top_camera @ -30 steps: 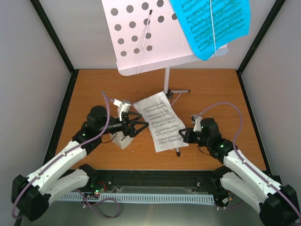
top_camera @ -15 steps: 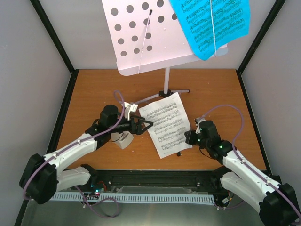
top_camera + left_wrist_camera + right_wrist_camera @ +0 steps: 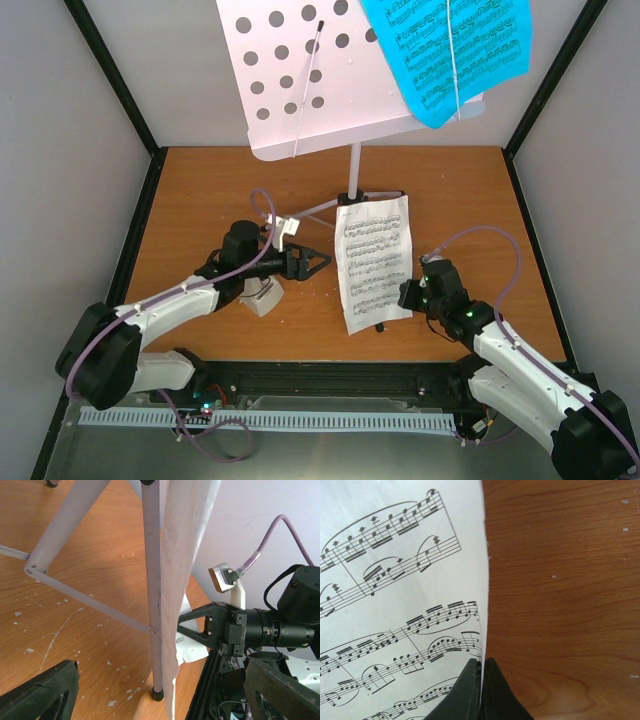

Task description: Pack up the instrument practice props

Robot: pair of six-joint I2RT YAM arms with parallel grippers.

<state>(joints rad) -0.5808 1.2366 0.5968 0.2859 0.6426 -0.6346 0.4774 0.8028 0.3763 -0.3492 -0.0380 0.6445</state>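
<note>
The white perforated music stand [image 3: 300,80] rises at the back on thin tripod legs [image 3: 151,580]. A blue sheet-music page [image 3: 450,50] rests on its right side. A white sheet-music page [image 3: 375,262] stands curved over the front leg, and my right gripper [image 3: 408,293] is shut on its right edge [image 3: 481,680]. My left gripper [image 3: 322,263] is open just left of that page. In its wrist view the leg and the page's edge [image 3: 185,555] lie between its wide-spread fingers [image 3: 45,692]. The white metronome [image 3: 265,297] sits under my left forearm.
The wooden table [image 3: 200,190] is boxed in by grey walls with black corner posts [image 3: 110,75]. A black rail and a white cable tray [image 3: 300,420] run along the near edge. The stand's black-tipped foot [image 3: 379,326] pokes out below the white page.
My right gripper has swung the white page from lying slanted to standing more upright. My left arm has reached forward and right toward the page and the stand's leg.
</note>
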